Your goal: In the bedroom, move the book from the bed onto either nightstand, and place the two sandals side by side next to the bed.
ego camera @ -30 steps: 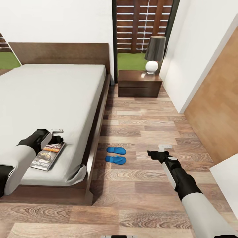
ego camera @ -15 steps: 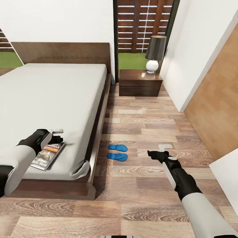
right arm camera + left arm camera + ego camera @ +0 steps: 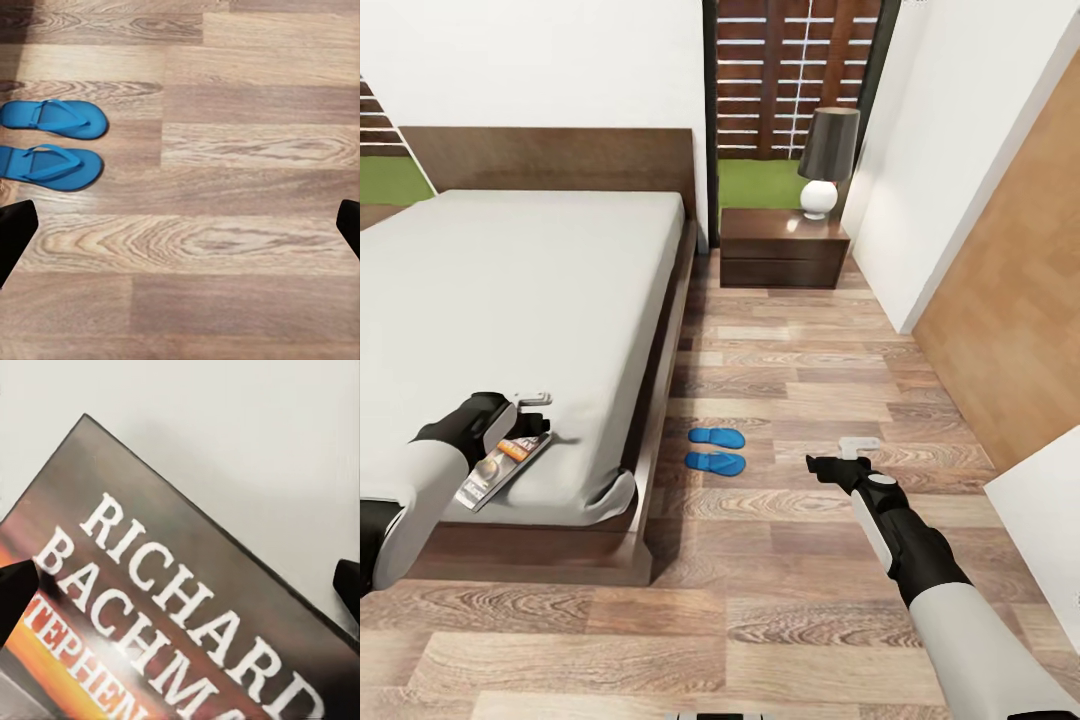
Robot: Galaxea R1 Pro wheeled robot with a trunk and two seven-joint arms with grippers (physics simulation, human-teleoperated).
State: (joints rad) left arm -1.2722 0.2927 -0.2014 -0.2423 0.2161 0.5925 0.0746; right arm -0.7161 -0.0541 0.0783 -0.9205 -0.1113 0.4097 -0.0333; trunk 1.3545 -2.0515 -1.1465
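Observation:
The book (image 3: 500, 465), dark with an orange band and white lettering, lies near the front right corner of the grey mattress of the bed (image 3: 520, 290). My left gripper (image 3: 536, 410) hovers open over the book's top end. In the left wrist view the book cover (image 3: 172, 615) sits close under the left gripper (image 3: 180, 585), whose dark fingertips (image 3: 15, 592) stand wide apart. Two blue sandals (image 3: 717, 437) (image 3: 716, 462) lie side by side on the floor beside the bed. My right gripper (image 3: 820, 465) is open above bare floor to their right, and the sandals (image 3: 52, 118) (image 3: 52, 165) show in its wrist view.
A dark nightstand (image 3: 783, 245) carrying a black-shaded lamp (image 3: 828, 160) stands against the far wall, right of the headboard. A white wall corner (image 3: 900, 250) and a wood panel (image 3: 1010, 300) close off the right side. Plank floor runs between the bed and that wall.
The whole view has shifted, so the camera moved: the bed corner and sandals now sit higher in the picture. The book looks turned more edge-on beneath my left gripper. Both grippers stay open.

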